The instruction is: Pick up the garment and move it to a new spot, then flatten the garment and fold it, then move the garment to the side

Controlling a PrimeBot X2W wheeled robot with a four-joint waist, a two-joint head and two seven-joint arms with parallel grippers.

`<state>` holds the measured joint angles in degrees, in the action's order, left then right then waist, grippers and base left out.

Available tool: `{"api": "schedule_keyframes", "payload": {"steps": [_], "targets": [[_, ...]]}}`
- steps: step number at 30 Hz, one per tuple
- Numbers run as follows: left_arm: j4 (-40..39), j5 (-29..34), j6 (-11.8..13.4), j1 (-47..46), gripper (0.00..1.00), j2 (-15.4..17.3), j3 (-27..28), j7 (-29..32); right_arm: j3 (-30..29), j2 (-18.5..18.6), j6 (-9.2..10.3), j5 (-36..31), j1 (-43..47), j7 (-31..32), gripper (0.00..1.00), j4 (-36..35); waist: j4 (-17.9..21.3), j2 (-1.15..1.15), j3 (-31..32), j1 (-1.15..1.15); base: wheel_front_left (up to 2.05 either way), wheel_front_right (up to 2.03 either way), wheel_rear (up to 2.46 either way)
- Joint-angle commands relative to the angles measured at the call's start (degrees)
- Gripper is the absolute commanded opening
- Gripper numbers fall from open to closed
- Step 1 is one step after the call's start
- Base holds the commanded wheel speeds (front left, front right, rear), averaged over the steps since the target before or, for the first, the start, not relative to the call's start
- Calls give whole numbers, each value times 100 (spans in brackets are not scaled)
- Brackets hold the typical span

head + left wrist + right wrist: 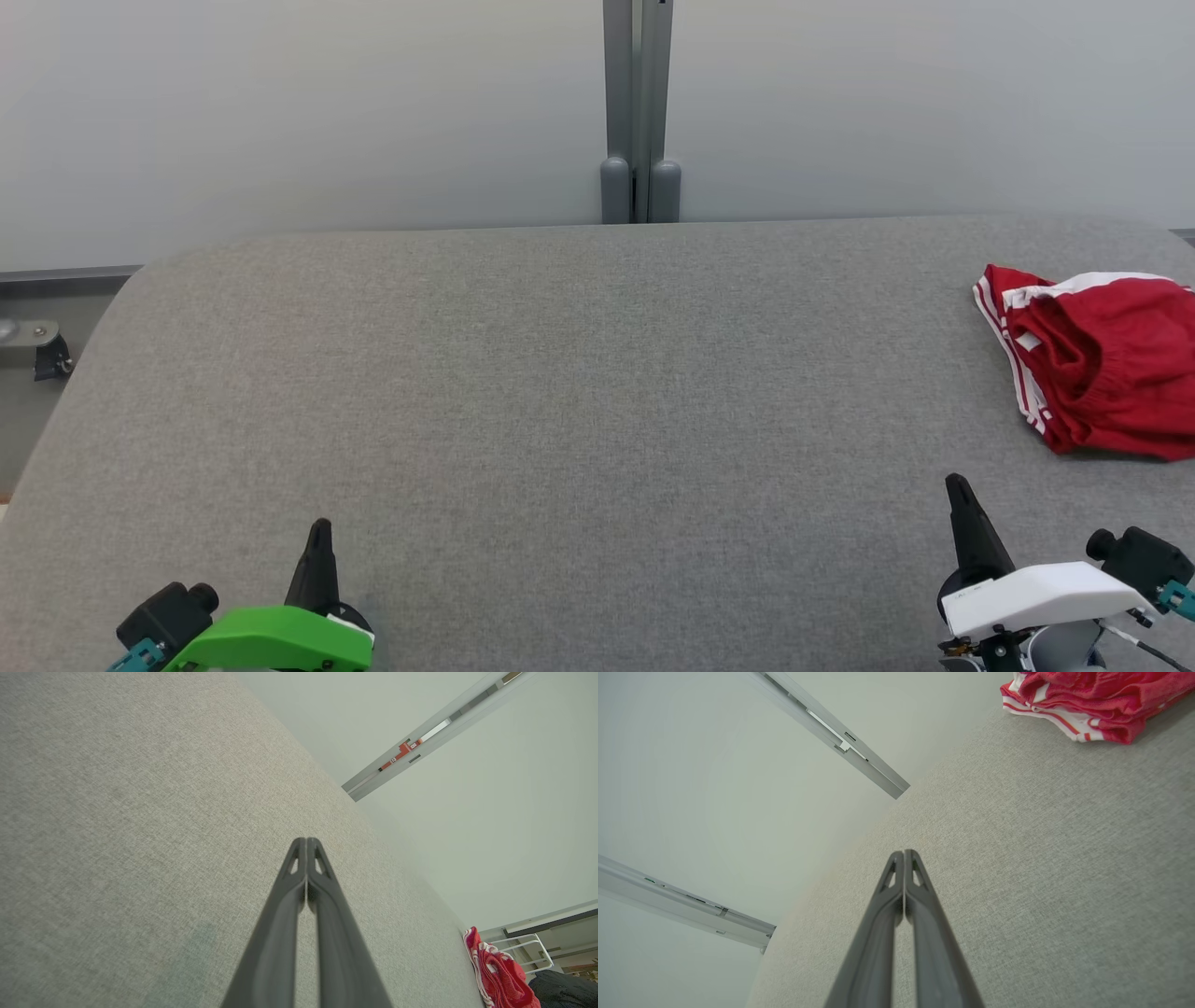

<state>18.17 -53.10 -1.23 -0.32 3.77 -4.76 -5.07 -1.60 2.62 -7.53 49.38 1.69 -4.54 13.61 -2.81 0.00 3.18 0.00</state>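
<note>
The right gripper (956, 483) has its two dark fingers pressed together tip to tip with nothing between them. It sits low at 5 o'clock in the head view under a white housing (1036, 597), with the fingers pointing toward 12 o'clock and leaning slightly to 11. The left gripper (320, 525) is its counterpart at 7 o'clock under a green housing (271, 639), also closed on nothing. Each wrist view shows its own gripper (306, 841) (904, 853) as one closed dark wedge over bare cloth. The garment (1102, 364), red with white stripes, lies folded in a compact bundle at 3 o'clock in the head view, partly cut off by the frame edge. It is at about 1 o'clock from the right gripper, near but apart, and well apart from the left gripper. In the right wrist view the garment (1092, 700) is at 1 o'clock, and in the left wrist view it (500, 975) is at 4 o'clock. It rests on a grey fabric surface (560, 373) with a pale wall (280, 112) beyond and a grey post (639, 112) at 12 o'clock.
</note>
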Motion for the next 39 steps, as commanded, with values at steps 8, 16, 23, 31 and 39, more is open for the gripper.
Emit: {"api": "schedule_keyframes", "payload": {"steps": [8,16,23,31,39], "targets": [[-138,-598,-114,-252,0,-16,200,174,-89,37,3,662,-257,169,0,-39,28,0,-34,0,0,0,0],[-178,-1061,-192,-303,0,-24,331,312,-143,39,3,1167,-333,303,0,-29,54,0,-65,0,0,0,0],[-214,-1441,-254,-352,0,-32,440,428,-191,41,4,1585,-406,407,0,-21,78,0,-93,0,0,0,0],[-251,-1837,-313,-396,0,-40,559,551,-239,43,4,2025,-478,519,0,-12,104,0,-124,0,0,0,0],[-284,-2271,-385,-452,0,-50,680,680,-291,45,4,2500,-543,646,0,-1,135,0,-161,0,0,0,0]]}}
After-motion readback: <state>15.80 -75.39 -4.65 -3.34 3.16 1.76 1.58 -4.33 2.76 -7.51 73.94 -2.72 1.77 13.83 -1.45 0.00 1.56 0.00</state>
